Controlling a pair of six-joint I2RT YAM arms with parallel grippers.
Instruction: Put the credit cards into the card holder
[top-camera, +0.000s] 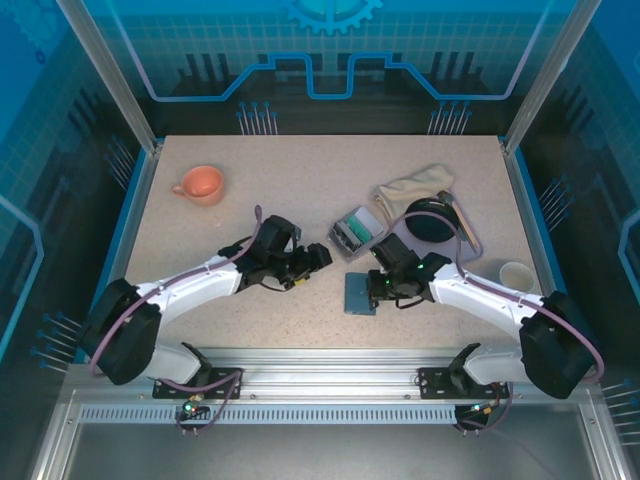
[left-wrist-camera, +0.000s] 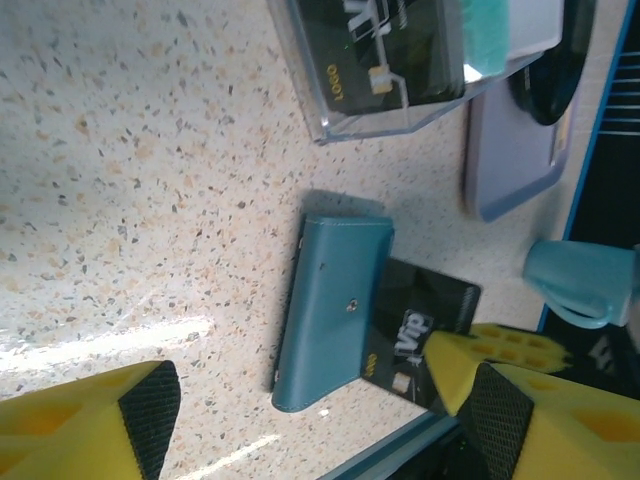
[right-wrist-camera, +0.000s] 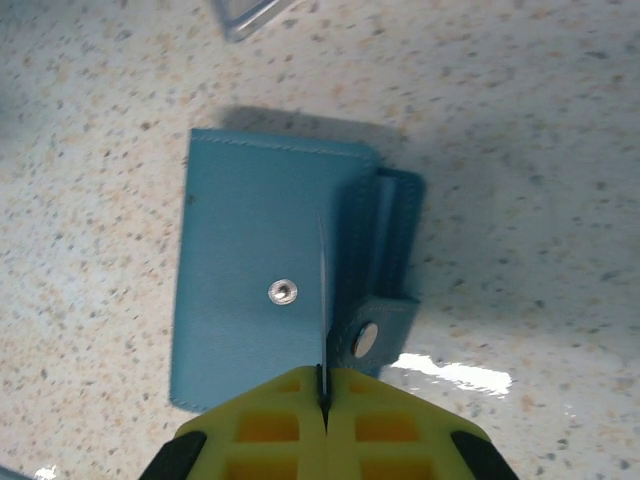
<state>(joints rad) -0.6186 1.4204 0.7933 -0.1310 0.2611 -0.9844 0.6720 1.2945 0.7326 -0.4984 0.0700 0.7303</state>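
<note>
The job right now looks like sliding one card into the wallet. Next, that card needs a gentle push straight in, and the wallet must not slip away.

On the left, the left arm reaches low across the speckled table (top-camera: 300, 170) toward the middle. The left gripper (top-camera: 312, 257) hangs close above the table, a bit to the left of the wallet. Its yellow fingers (left-wrist-camera: 95, 425) are spread wide apart and hold nothing. It could help by pressing the wallet down.

In the middle, a clear plastic box (left-wrist-camera: 380, 90) sits near, with more cards inside, dark and green.

Just in front of the box lies the small flat blue folding wallet (right-wrist-camera: 255, 270), flat on the table. A thin black plastic card (left-wrist-camera: 425, 325) is held upright over its right side. Its lower end is not yet tucked inside.

On the right, the right arm bends in low. The right gripper (right-wrist-camera: 322, 420) has its yellow fingers pinched tight on the far end of the black card.
</note>
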